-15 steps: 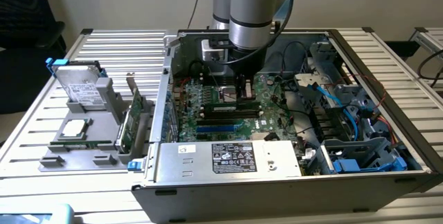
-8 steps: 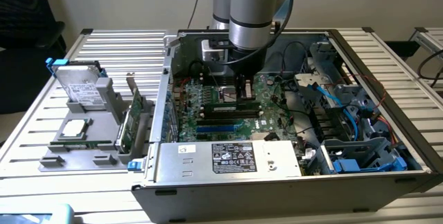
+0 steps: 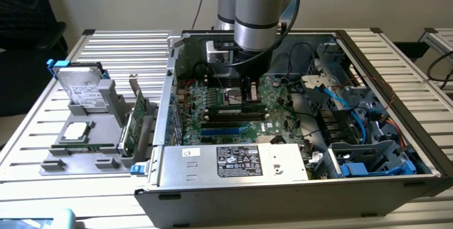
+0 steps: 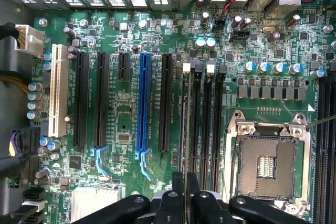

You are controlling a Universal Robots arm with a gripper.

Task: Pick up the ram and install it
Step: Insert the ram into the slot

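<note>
My gripper (image 3: 247, 95) reaches down into the open computer case (image 3: 283, 192), just above the green motherboard (image 3: 212, 99). It is shut on the ram (image 3: 237, 110), a long thin stick held level over the black memory slots. In the wrist view the ram (image 4: 184, 129) shows edge-on as a thin line running out from between the black fingertips of the gripper (image 4: 185, 184). It lies along the outermost memory slot, beside two further black slots (image 4: 207, 124). Whether it touches the slot I cannot tell.
The CPU socket (image 4: 268, 161) lies beside the memory slots, and a blue slot (image 4: 143, 108) and black card slots lie on the other side. A power supply (image 3: 234, 161) and blue cables (image 3: 340, 99) crowd the case. At the exterior view's left, a grey holder (image 3: 106, 102) carries a hard drive (image 3: 81, 88) and a green card (image 3: 134, 123).
</note>
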